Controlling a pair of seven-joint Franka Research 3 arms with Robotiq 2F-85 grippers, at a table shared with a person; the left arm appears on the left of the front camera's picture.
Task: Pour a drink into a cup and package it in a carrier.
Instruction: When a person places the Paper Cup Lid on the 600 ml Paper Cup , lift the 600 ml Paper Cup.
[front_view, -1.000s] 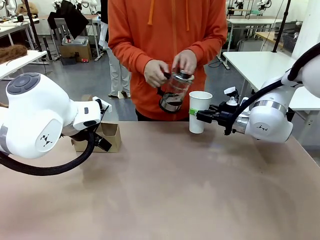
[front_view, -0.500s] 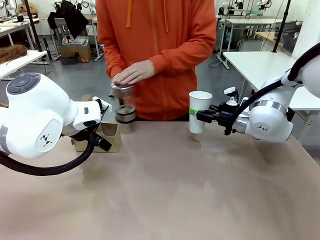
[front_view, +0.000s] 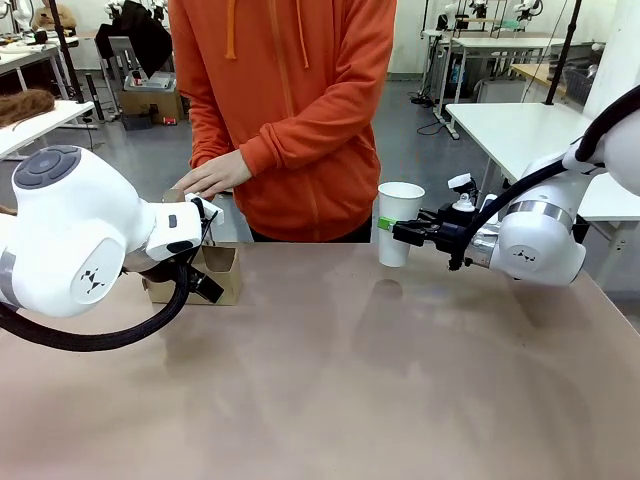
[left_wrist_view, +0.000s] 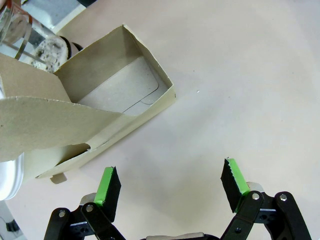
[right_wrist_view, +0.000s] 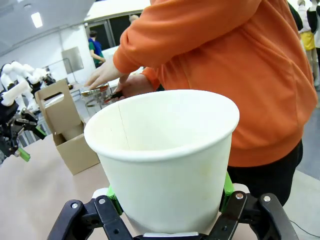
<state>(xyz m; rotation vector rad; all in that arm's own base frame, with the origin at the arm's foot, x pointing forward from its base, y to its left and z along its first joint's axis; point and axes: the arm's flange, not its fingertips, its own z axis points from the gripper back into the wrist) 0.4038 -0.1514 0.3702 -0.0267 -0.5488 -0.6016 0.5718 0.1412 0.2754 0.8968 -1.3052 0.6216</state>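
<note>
The front view is bright and evenly lit from overhead, so shadows on the table are faint and soft-edged. A pale smudge lies beneath the cup and a wider one under the left arm, and focus is sharp but for slight softness in the person's hand. The left wrist view is bright enough to wash the table pale, with wide-angle bending at the edges and the glass pitcher blurred in the top-left corner. In the right wrist view a ceiling lamp glares at upper left, the near cup is a little soft, and the background is hazy.
</note>
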